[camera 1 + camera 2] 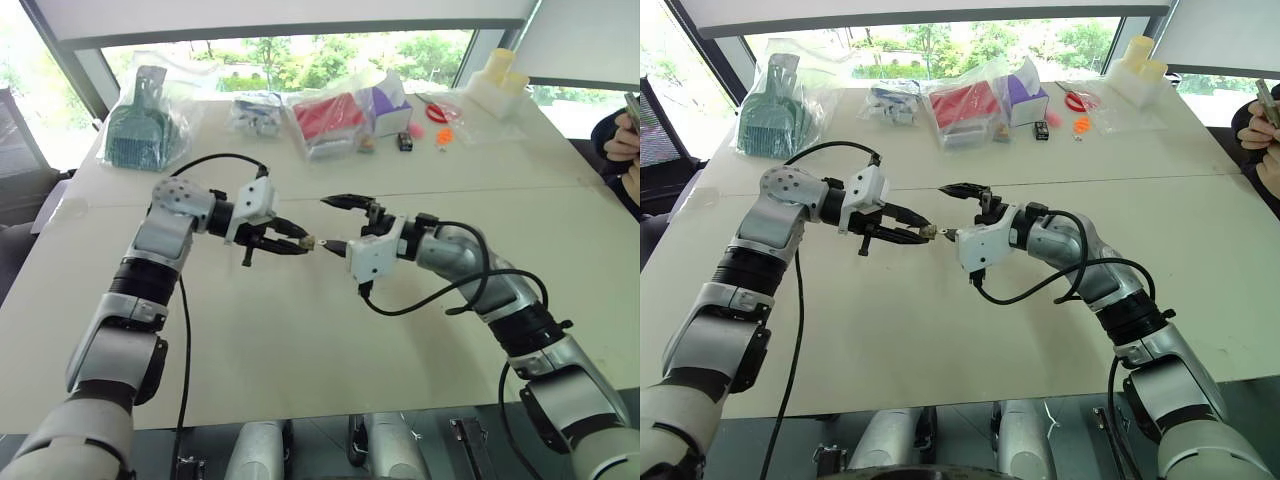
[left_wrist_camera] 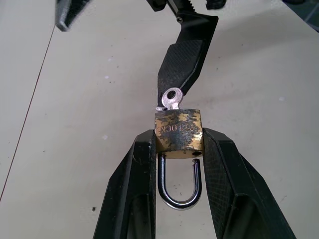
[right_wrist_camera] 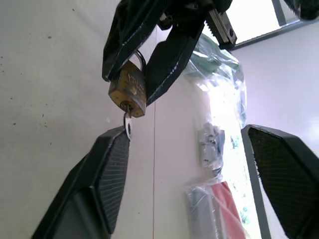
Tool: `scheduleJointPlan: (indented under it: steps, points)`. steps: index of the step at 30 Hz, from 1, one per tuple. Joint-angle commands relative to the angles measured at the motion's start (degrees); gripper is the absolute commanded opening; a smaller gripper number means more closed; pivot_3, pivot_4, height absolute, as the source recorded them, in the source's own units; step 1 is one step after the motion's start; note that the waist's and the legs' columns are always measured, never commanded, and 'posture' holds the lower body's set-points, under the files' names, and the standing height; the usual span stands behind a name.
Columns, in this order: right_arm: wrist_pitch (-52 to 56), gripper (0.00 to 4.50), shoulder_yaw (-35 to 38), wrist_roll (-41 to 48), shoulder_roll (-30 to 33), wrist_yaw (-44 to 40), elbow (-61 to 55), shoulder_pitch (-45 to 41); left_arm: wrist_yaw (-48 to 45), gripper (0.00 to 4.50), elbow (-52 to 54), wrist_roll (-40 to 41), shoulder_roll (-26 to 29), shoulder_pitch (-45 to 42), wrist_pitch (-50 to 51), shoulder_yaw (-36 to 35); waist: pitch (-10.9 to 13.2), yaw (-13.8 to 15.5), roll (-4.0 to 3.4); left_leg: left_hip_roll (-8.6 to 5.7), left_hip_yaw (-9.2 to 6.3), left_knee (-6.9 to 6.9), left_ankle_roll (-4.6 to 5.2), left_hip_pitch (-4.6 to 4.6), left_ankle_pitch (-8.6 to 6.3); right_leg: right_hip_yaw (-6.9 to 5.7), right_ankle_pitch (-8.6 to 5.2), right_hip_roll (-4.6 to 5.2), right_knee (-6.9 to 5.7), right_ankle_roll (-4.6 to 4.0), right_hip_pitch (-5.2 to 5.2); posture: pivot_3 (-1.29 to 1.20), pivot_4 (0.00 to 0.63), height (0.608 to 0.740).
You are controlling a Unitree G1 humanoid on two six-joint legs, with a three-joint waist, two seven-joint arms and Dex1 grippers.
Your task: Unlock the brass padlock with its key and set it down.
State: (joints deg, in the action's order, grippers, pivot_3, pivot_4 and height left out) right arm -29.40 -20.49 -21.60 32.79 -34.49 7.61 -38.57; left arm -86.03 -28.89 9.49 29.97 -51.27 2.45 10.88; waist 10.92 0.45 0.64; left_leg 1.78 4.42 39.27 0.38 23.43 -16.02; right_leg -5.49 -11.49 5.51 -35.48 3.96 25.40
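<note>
Left gripper (image 2: 177, 144) jaws clamping brass padlock (image 2: 178, 131), key (image 2: 171, 99) sticking in; right gripper (image 3: 189, 149) jaws gaping wide beside key.

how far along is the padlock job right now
Done: the key sits in the brass padlock, and the shackle has sprung free on one side. In hand: the left pincer grips the padlock above the table; the right pincer is open. Left: setting it down.

Green bagged dustpan (image 1: 140, 125), red bagged packet (image 1: 330, 118), purple box (image 1: 388, 103), scissors (image 1: 436, 110), white table (image 1: 300, 340)
</note>
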Motion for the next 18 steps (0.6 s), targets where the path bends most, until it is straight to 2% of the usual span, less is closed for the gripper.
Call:
scheduleJointPlan:
  steps: [1,8,10,12,16,17,18]
  points:
    - [-3.0,3.78,0.9,0.1,-0.8,1.6,-0.4,-1.2,-0.1,0.71,3.1,2.3,0.1,-1.2,2.5,-1.5,0.0,0.0,0.0,0.0,0.0,0.0,0.0,0.0,0.0,0.0,0.0,0.0,0.0,0.0,0.0,0.0,0.15,0.74]
    - [-4.9,3.78,0.4,-0.1,-1.8,1.1,0.0,-1.5,0.3,0.71,4.1,2.7,0.3,-1.1,3.7,-1.4,0.0,0.0,0.0,0.0,0.0,0.0,-0.01,0.0,0.0,0.0,0.0,0.0,-0.01,0.0,0.0,0.0,0.15,0.74]
    - [-5.0,3.27,0.4,-0.1,-2.1,1.1,0.0,-1.4,0.4,0.71,4.1,2.6,0.3,-1.2,3.7,-1.4,0.0,0.0,0.0,0.0,0.0,0.0,-0.01,0.0,0.0,0.01,0.0,0.0,-0.01,0.0,0.0,0.0,0.15,0.74]
    - [-5.3,2.56,0.4,-0.2,-2.2,1.1,-0.1,-1.2,0.6,0.71,4.0,2.5,0.1,-1.2,3.6,-1.4,0.0,0.0,0.0,0.0,0.0,0.0,-0.01,0.0,0.0,0.01,0.0,0.0,-0.01,0.0,0.0,0.0,0.15,0.74]
    - [-5.8,0.72,0.2,-0.4,-2.2,1.1,-0.6,-0.9,1.0,0.71,3.8,2.8,-0.2,-1.4,3.7,-1.5,0.0,0.0,0.0,0.0,0.0,0.0,-0.01,0.0,0.01,0.01,0.0,0.0,-0.01,0.0,0.0,0.0,0.15,0.74]
    - [-5.8,0.1,0.0,-0.5,-2.3,1.1,-0.8,-0.8,1.0,0.71,3.7,2.9,-0.2,-1.6,3.8,-1.5,0.0,0.0,0.0,0.0,0.0,0.0,-0.01,0.0,0.01,0.01,0.0,0.0,-0.01,0.0,0.0,0.0,0.15,0.74]
    - [-5.9,0.1,0.0,-0.6,-2.4,1.1,-1.0,-0.8,1.0,0.71,3.6,2.9,-0.3,-1.7,3.9,-1.5,0.0,0.0,0.0,0.0,0.0,0.0,-0.01,-0.01,0.01,0.01,0.0,0.0,-0.01,0.0,0.0,0.0,0.15,0.74]
